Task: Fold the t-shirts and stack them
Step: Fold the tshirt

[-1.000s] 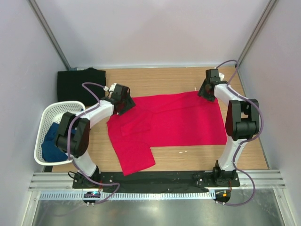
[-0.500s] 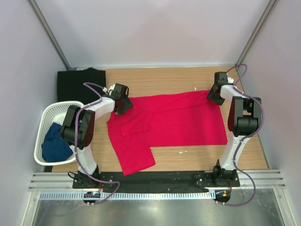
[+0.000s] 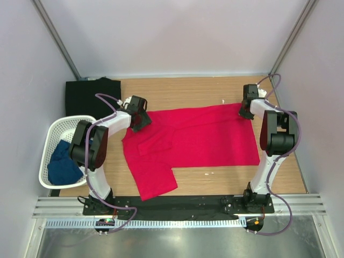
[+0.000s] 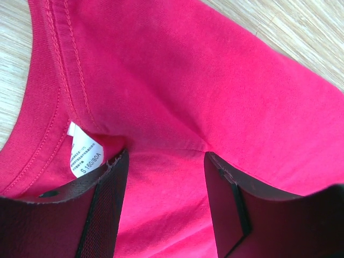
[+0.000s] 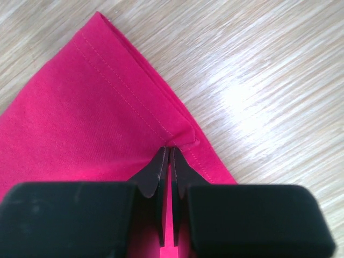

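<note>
On table [image 3: 188,91], red t-shirt [image 3: 199,137] lay flat for folding; black t-shirt [image 3: 88,97] at far-left corner, dark blue t-shirt [image 3: 62,164] in basket [image 3: 54,131]. I had right gripper [image 5: 171,156] pinched on its far hem corner; left gripper [image 4: 166,177] straddled cloth beside neck label [image 4: 85,156], fingers apart, ready to pinch

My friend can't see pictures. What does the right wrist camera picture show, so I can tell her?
The right gripper is pinched shut on the stitched hem at a corner of a red t-shirt. The shirt lies on a pale wooden table, which fills the rest of the picture.
</note>
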Motion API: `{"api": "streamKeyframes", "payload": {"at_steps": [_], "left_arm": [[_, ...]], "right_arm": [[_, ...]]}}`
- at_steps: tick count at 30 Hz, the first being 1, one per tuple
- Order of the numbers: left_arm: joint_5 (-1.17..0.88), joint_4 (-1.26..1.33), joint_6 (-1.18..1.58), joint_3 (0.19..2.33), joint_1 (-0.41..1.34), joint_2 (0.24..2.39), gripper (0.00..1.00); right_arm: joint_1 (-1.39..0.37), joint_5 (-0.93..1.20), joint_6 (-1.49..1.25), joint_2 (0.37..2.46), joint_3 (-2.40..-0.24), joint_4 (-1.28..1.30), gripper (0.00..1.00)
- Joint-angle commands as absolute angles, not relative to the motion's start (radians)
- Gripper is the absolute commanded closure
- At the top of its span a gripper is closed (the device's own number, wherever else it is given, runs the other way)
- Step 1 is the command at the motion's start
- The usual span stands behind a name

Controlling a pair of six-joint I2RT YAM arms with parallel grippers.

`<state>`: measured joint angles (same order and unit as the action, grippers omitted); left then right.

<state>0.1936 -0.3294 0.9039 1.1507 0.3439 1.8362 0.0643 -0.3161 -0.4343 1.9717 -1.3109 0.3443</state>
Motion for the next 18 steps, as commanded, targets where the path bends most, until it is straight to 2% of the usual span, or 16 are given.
{"api": "streamKeyframes", "payload": {"at_steps": [1, 5, 11, 18], "left_arm": [[0.238, -0.370, 0.881, 1.143, 0.333, 1.799, 0.40], [0.239, -0.373, 0.882, 1.150, 0.331, 1.812, 0.40], [0.241, -0.385, 0.870, 1.164, 0.328, 1.813, 0.40], [0.221, -0.422, 0.812, 1.255, 0.328, 1.764, 0.38]], "right_arm": [[0.066, -0.414, -0.397, 1.893, -1.307, 0.330, 0.91], [0.066, -0.417, -0.379, 1.856, -1.295, 0.331, 0.90], [0.066, -0.381, -0.382, 1.876, -1.292, 0.368, 0.72], [0.066, -0.275, -0.387, 1.818, -1.328, 0.387, 0.64]]}}
